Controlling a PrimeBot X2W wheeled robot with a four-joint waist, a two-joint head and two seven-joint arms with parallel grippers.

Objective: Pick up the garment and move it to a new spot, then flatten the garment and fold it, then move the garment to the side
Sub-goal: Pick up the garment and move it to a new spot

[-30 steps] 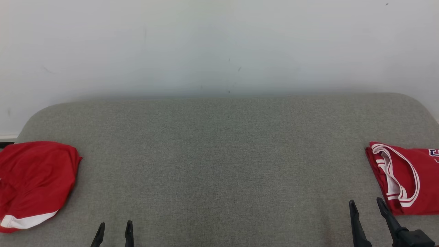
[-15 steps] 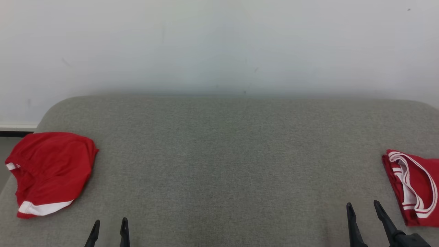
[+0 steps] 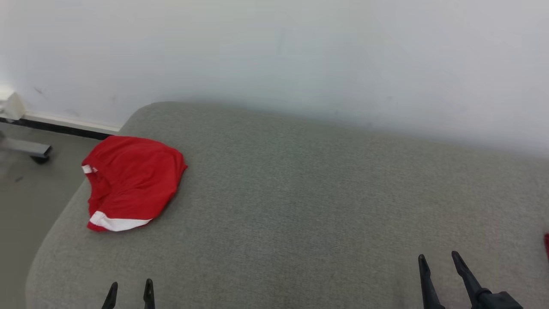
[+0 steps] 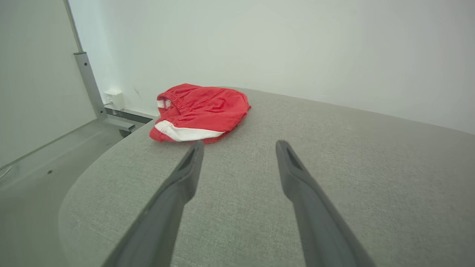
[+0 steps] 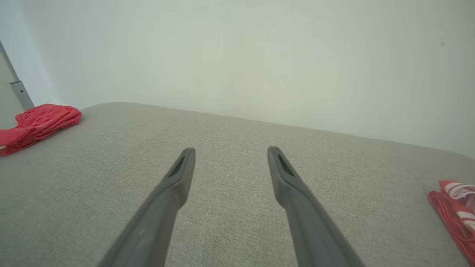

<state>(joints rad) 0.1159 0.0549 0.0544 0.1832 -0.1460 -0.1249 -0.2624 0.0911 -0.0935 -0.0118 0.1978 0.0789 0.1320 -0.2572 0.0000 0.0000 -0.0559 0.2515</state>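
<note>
A crumpled red garment [image 3: 131, 180] with a white hem band lies on the left end of the grey cushioned surface [image 3: 300, 193]; it also shows in the left wrist view [image 4: 200, 111] and at the left edge of the right wrist view [image 5: 35, 124]. My left gripper [image 3: 129, 289] is open at the bottom left, well short of the garment, with nothing between its fingers. My right gripper [image 3: 437, 262] is open at the bottom right over bare cushion. A second red item with white trim [image 5: 454, 207] lies at the far right.
A white wall [image 3: 274, 56] runs behind the cushion. Left of the cushion lie the floor and a grey metal frame foot [image 3: 25, 149]; a metal post [image 4: 89, 85] stands there in the left wrist view. The cushion's rounded left edge is close to the garment.
The head camera has turned left: the whole picture shifted right, bringing the red garment further into view and pushing the trimmed red item almost out at the right. Both grippers stay open.
</note>
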